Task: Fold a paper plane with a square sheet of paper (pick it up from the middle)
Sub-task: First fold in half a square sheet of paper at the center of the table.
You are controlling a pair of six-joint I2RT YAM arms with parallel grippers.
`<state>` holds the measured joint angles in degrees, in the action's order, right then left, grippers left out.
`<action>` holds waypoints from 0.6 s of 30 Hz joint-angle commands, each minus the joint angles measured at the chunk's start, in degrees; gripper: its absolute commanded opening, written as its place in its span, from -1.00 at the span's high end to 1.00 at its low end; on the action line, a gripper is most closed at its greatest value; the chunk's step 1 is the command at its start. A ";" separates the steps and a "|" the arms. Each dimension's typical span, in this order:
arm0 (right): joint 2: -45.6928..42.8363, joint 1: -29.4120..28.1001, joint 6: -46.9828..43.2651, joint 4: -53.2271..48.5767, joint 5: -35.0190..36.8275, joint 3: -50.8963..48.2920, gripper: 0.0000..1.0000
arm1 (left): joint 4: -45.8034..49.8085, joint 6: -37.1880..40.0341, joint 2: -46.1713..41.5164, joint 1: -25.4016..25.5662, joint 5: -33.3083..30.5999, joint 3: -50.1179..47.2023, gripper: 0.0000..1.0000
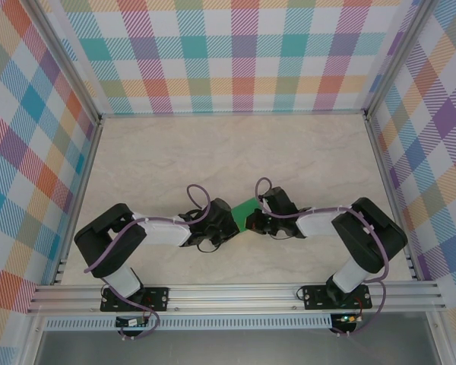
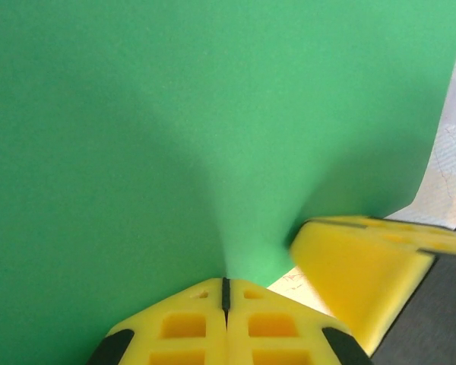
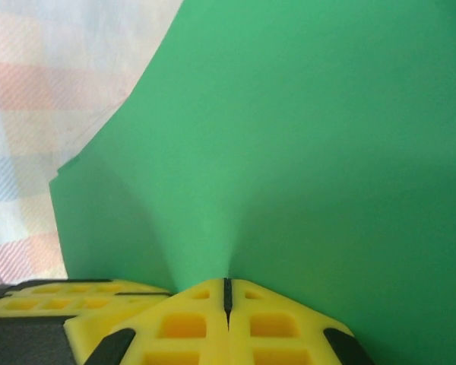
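Found the square sheet of paper (image 1: pixel 244 211) near the middle of the table (image 1: pixel 213 144), between the two arms, with no crease visible. Recorded it in the top view as a short green band running from near-left to far-right. Noted the left gripper (image 2: pixel 225 293) closed tight and pressing down on top of the sheet, with shadows meeting at the fingertips. Noted the right gripper (image 3: pixel 226 293) likewise shut and sliding over the top of the sheet, just beside the other. Judged neither arm the nearer; placed the sheet ahead of both. Could not tell whether any edge touched the table.
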<state>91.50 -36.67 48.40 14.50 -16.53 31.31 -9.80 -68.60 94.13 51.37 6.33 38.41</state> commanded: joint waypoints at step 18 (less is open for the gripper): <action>-17.43 13.64 -5.90 -15.55 11.32 -2.36 0.96 | 12.79 4.34 3.07 -0.33 -1.43 1.49 1.00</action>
<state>78.19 -23.18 44.84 3.38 -5.96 27.11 -7.25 -68.16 94.48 51.33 6.33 39.88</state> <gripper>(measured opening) 0.045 0.040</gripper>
